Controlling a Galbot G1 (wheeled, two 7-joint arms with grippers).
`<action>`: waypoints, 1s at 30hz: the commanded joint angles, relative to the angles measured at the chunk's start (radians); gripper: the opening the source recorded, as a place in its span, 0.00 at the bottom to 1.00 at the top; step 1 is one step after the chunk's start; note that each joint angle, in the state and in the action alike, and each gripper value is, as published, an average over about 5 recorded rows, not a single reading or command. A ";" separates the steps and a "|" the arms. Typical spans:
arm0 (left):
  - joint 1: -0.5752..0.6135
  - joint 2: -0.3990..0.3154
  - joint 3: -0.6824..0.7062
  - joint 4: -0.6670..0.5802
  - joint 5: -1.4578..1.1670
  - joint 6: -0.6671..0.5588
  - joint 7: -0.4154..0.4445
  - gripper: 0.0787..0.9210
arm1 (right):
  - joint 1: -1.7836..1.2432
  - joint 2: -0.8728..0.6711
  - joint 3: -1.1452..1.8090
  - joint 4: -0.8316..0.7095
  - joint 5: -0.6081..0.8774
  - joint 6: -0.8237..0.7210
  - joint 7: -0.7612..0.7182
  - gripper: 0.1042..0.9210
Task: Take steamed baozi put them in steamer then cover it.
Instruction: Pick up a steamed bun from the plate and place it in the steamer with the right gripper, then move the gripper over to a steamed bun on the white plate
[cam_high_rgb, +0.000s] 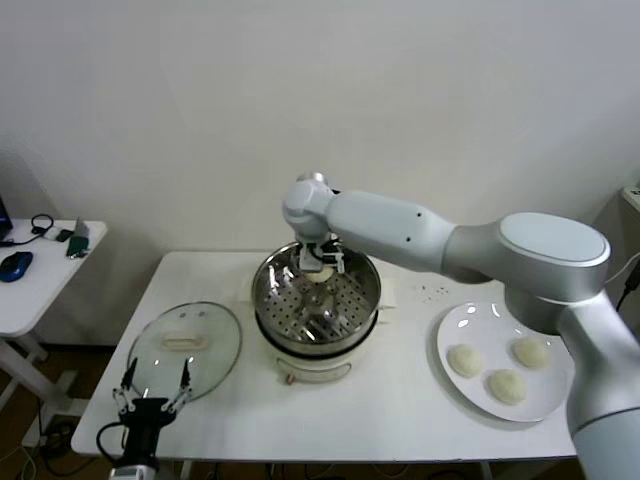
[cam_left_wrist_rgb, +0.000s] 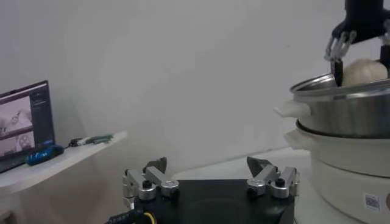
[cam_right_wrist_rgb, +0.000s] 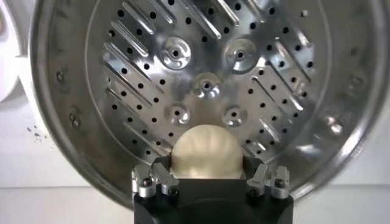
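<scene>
Baozi (cam_right_wrist_rgb: 205, 152) between right gripper (cam_right_wrist_rgb: 207, 176) fingers — over steamer (cam_right_wrist_rgb: 79, 122)

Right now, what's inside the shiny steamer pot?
The steamer holds no bun yet: only its bare holed bottom shows. The right claw holds one baozi just above it, hiding part of the far side. Three buns wait on the plate.

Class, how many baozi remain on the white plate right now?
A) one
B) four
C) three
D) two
C: the white plate carries three baozi; the fourth bun sits between the right gripper's fingers over the steamer.
</scene>
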 joint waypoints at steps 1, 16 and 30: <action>0.000 -0.001 0.001 0.002 0.000 0.001 0.001 0.88 | -0.041 0.025 0.007 -0.034 -0.048 0.012 0.001 0.79; 0.005 -0.002 -0.003 0.003 0.000 0.001 -0.001 0.88 | 0.032 -0.051 0.012 0.049 0.086 -0.021 -0.042 0.88; -0.001 -0.003 0.009 -0.003 0.002 0.010 -0.001 0.88 | 0.326 -0.387 -0.133 0.200 0.729 -0.387 0.096 0.88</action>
